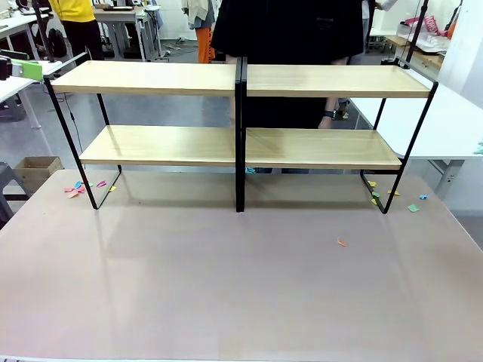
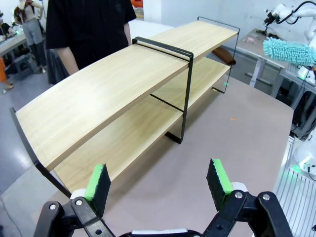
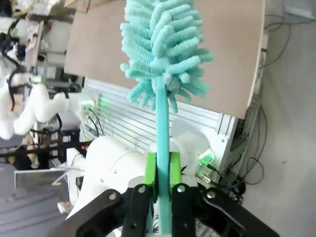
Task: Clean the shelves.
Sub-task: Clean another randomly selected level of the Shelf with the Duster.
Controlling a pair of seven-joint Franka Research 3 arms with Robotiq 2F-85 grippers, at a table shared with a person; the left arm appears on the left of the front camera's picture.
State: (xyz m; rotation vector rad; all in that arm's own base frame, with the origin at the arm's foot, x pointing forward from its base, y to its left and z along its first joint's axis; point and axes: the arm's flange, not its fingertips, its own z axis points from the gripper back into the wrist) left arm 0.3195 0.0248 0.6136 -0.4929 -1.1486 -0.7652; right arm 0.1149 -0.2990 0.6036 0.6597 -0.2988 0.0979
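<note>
The shelves (image 1: 151, 78) stand across the far half of the table, two side-by-side units of light wooden boards on a thin black frame. All boards look bare. In the left wrist view the shelves (image 2: 113, 89) run off to the upper right, and my left gripper (image 2: 159, 180) hovers open above the table near their end, nothing between its green pads. My right gripper (image 3: 163, 173) is shut on the handle of a teal fluffy duster (image 3: 165, 49), off the table's side. The duster head (image 2: 290, 51) also appears at the far right.
Small coloured paper scraps lie on the table by the left frame leg (image 1: 79, 187), by the right leg (image 1: 413, 207) and one orange bit (image 1: 342, 242) nearer me. A person in black (image 1: 287, 30) stands behind the shelves. A white table (image 1: 453, 121) adjoins at right.
</note>
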